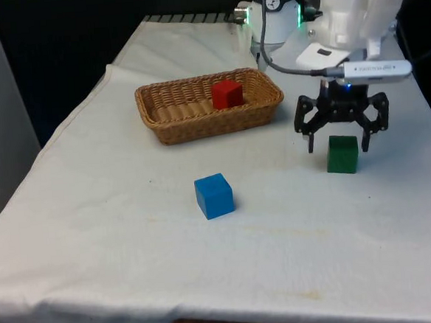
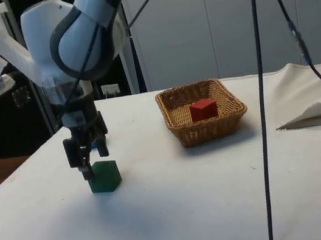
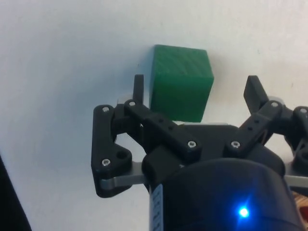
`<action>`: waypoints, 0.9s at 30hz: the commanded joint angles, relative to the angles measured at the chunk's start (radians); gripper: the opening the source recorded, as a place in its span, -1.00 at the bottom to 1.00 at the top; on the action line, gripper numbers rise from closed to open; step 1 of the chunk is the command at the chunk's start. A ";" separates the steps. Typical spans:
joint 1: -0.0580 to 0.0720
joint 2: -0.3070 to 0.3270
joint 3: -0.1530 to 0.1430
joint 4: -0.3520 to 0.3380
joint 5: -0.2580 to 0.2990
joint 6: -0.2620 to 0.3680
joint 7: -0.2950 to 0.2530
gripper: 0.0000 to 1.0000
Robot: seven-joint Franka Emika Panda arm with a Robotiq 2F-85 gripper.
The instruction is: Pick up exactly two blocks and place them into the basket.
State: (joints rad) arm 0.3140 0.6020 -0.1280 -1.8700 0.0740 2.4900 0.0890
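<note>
In the front view the gripper (image 1: 342,139) hangs at the right of the frame, just above the green block (image 1: 342,154), which sits on the cloth (image 1: 117,235). Its fingers are spread wide and hold nothing. From the wrist view, the block (image 3: 180,82) lies between the two fingertips (image 3: 138,86), nearer one than the other, with clear cloth on the far side. The side view puts the gripper (image 2: 87,163) at the left of the frame, its tips about level with the top of the block (image 2: 104,176).

The basket (image 1: 161,124) sits in the upper middle of the front view with a red block (image 1: 227,93) already inside, so this looks like the second and last pick. The blue block (image 1: 214,195) rests alone at the centre of the frame, well apart from the rest, and should be left where it is.

To do the grasp well, I would first shift the gripper sideways so the block sits midway between the fingers, and turn the wrist a little if the block's faces are not square to them. Then lower until the pads cover most of the side faces, stopping short of the cloth. Close evenly; an off-centre close may push or twist the block. Lift straight up, high enough to pass over the basket's rim before moving across.
</note>
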 commanded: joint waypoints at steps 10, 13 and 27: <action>0.006 0.062 0.016 0.047 0.005 0.003 0.018 0.99; 0.007 0.065 0.018 0.047 0.005 0.006 0.023 0.47; 0.012 0.069 0.019 0.047 0.006 0.011 0.031 -0.97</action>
State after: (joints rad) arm 0.3260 0.6680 -0.1120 -1.8230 0.0750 2.4930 0.1180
